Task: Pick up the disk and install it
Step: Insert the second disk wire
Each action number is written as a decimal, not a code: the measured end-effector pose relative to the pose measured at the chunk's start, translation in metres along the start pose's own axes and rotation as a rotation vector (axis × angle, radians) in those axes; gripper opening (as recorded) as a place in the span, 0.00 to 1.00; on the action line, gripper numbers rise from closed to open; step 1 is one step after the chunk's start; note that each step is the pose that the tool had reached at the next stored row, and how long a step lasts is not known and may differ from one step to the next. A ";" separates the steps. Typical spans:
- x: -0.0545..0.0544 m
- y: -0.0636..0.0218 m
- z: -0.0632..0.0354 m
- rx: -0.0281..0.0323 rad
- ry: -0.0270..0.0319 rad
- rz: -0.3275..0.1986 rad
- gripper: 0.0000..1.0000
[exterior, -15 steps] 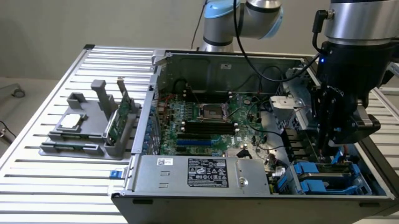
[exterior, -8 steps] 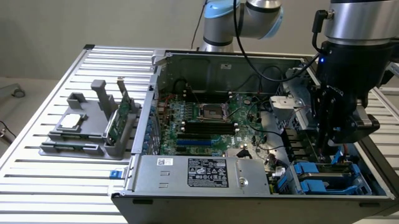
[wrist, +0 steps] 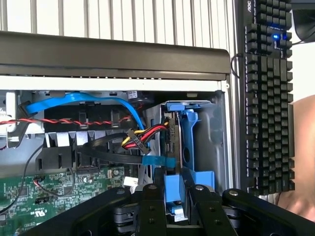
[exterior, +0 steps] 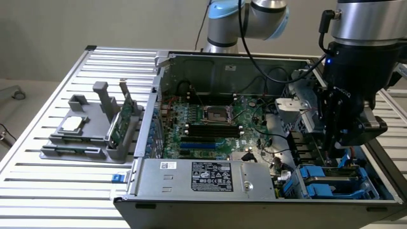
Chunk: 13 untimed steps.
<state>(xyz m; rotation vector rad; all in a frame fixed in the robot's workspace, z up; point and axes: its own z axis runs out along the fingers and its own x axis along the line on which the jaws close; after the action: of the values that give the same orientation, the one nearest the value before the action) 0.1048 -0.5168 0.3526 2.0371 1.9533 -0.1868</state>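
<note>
Gripper (exterior: 335,151) is hanging over the drive bay at the case's (exterior: 210,210) near corner on the exterior view's right, fingers pointing down into it. In the wrist view the gripper (wrist: 173,196) is hovering above the blue bracket of the disk (wrist: 173,192), the blue plastic showing between its black fingers. Fingers are partly closed, with an open gap between them.

Disk is sitting on edge in the bay (exterior: 334,183), at the case's corner next to the side wall. Only its blue frame and a strip of its edge are showing; the label face is hidden, so I can't tell how deep it's seated.

A blue data cable (wrist: 81,101) is looping across the bay's top, and a red-yellow-black power bundle (wrist: 142,136) is ending just beside the disk's bracket. The motherboard (exterior: 213,126) is lying in the case's middle, the grey power supply (exterior: 203,179) along the case's near edge.

Outside the case, on the table's (exterior: 51,191) side at the exterior view's left, a grey fixture (exterior: 89,138) is holding a green card (exterior: 122,121) upright and a small silver chip (exterior: 73,123) flat.

A keyboard (wrist: 266,93) is lying beyond the case's wall in the wrist view.
</note>
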 end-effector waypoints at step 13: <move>0.000 0.0002 0.0012 0.0001 0.0016 0.000 0.15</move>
<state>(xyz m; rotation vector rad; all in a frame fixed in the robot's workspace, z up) 0.1052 -0.5168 0.3514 2.0379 1.9542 -0.1852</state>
